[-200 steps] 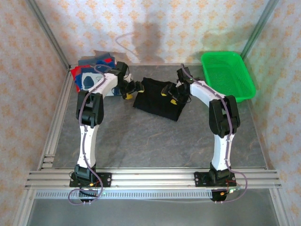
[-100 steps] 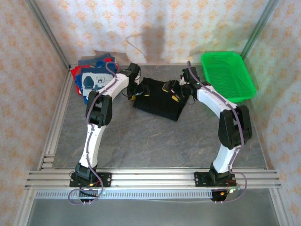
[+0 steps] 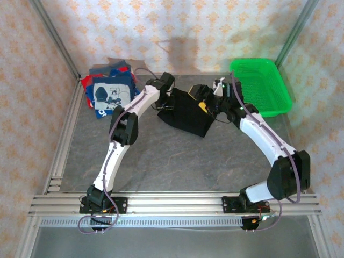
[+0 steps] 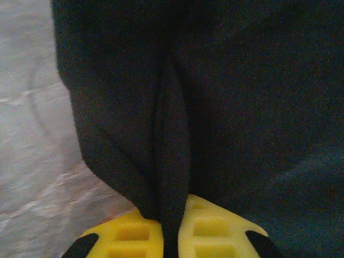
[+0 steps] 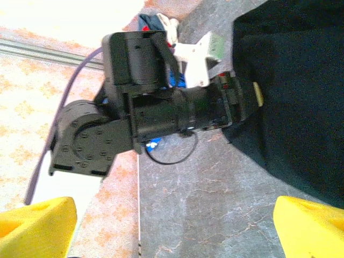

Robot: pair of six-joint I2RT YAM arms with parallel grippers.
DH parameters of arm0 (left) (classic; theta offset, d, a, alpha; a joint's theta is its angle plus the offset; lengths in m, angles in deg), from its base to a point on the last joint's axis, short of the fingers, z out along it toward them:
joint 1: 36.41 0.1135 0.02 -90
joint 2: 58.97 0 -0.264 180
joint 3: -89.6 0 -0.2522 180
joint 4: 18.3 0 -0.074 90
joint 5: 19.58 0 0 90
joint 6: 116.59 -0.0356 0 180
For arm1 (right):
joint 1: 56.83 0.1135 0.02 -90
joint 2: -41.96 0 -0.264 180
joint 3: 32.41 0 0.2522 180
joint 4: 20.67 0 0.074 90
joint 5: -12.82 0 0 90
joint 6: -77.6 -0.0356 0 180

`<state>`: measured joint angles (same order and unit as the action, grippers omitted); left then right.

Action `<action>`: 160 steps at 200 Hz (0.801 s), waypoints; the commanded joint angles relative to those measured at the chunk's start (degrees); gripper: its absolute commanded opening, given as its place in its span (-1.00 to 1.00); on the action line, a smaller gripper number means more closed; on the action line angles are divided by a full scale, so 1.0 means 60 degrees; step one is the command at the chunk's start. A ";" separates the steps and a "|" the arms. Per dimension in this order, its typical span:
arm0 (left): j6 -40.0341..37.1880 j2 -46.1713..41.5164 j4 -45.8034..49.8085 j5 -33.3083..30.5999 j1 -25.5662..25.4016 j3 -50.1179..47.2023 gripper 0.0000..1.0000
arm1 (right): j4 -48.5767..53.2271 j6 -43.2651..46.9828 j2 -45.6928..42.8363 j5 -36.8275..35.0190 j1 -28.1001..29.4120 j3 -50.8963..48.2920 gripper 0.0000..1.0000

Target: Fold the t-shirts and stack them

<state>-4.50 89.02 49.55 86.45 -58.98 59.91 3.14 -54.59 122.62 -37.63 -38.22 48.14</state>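
Note:
A folded black t-shirt [image 3: 188,114] lies at the back middle of the table. My left gripper [image 3: 167,104] is at the shirt's left edge. Close up, its yellow fingers [image 4: 207,231] are shut on a raised fold of the black t-shirt [image 4: 172,134]. My right gripper [image 3: 203,102] hovers over the shirt's far right part, open wide. Its yellow fingertips [image 5: 37,223] sit at the lower corners of its wrist view, with bare table between them and the black t-shirt [image 5: 301,80] beyond. A navy t-shirt with a white cartoon print [image 3: 110,94] tops a pile with red and grey cloth at the back left.
A bright green mesh basket [image 3: 262,86] stands at the back right, close to the right arm. The left arm's black wrist [image 5: 161,107] shows straight ahead of the right gripper. Papered walls and metal rails border the table; grey table [image 3: 183,161] lies in front of the shirt.
The left gripper moved right onto the black shirt's edge and shut on a fold. The right gripper opened wider as its arm lifted it well above the table.

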 commanded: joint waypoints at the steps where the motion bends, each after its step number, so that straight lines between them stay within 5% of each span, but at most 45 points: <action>1: -0.0454 -0.0033 -0.0053 -0.0378 -0.0110 0.0623 -1.00 | -0.0261 0.0016 -0.0640 0.0071 0.0036 -0.0324 0.94; 160: -0.3142 -0.2054 0.0533 0.0001 0.1460 0.2835 -1.00 | -0.0228 0.0036 -0.1284 -0.0169 0.0048 -0.0735 0.99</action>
<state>-18.99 79.03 51.65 85.62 -50.35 74.75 3.16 -54.42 115.72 -38.20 -38.22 43.85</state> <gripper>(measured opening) 0.047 0.994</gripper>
